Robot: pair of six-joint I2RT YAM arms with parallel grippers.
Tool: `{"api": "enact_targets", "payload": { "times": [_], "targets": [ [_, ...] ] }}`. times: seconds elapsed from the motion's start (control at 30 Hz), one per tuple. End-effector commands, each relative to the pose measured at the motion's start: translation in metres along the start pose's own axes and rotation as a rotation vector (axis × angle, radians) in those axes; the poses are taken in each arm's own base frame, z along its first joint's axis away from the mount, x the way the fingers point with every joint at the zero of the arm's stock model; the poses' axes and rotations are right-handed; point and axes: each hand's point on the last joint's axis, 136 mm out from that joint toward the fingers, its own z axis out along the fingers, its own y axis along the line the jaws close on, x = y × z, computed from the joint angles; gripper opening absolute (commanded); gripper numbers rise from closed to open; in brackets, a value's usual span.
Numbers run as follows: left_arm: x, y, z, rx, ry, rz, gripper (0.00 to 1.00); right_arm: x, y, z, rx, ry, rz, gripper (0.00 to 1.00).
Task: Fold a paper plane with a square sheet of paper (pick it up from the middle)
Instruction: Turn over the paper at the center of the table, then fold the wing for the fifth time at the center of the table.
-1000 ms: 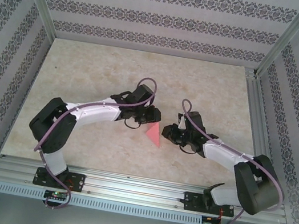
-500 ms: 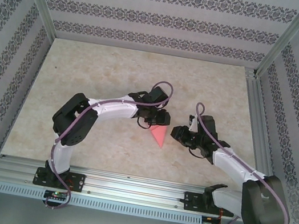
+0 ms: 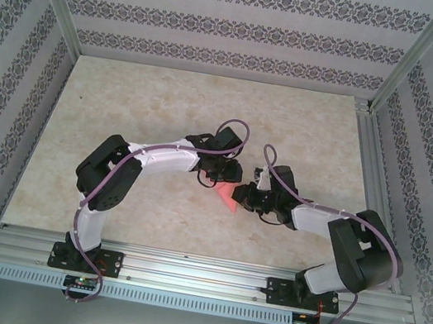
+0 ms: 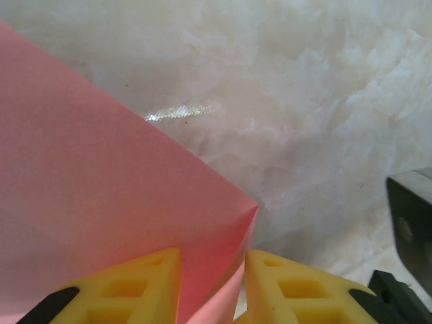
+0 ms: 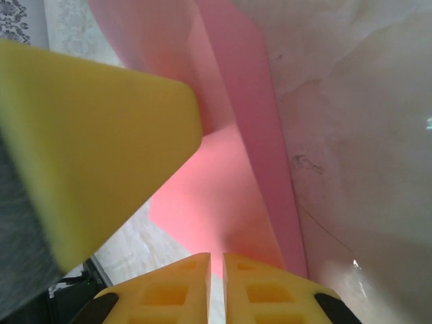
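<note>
Right gripper (image 3: 243, 194) moved in, apparently pinching creased pink paper plane (image 3: 229, 201).

Robotics lab test cell: aluminium frame (image 3: 197, 274), patterned backdrop walls (image 3: 224, 25), marble-look table (image 3: 126, 104).

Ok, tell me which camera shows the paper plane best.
Right wrist: the paper plane sits close up, its folded layers and lengthwise crease plain. The left wrist view shows one flat pink face and a corner. The top external view shows a small, partly hidden pink wedge.
</note>
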Motion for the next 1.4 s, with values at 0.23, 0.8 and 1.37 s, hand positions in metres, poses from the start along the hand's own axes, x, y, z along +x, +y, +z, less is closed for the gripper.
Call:
{"api": "enact_targets", "payload": {
  "times": [0.23, 0.8, 1.37],
  "targets": [
    [-0.016, 0.006, -0.042, 0.056, -0.105, -0.038, 0.46, -0.002, -0.010, 0.019, -0.021, -0.007, 0.032, 0.13],
    [0.021, 0.026, -0.006, 0.174, -0.019, -0.231, 0.21, -0.005, 0.004, 0.004, 0.016, -0.016, -0.029, 0.19],
    [0.020, 0.035, -0.002, 0.112, -0.022, -0.199, 0.19, -0.024, -0.004, -0.010, 0.135, 0.004, -0.209, 0.35]
  ]
}}
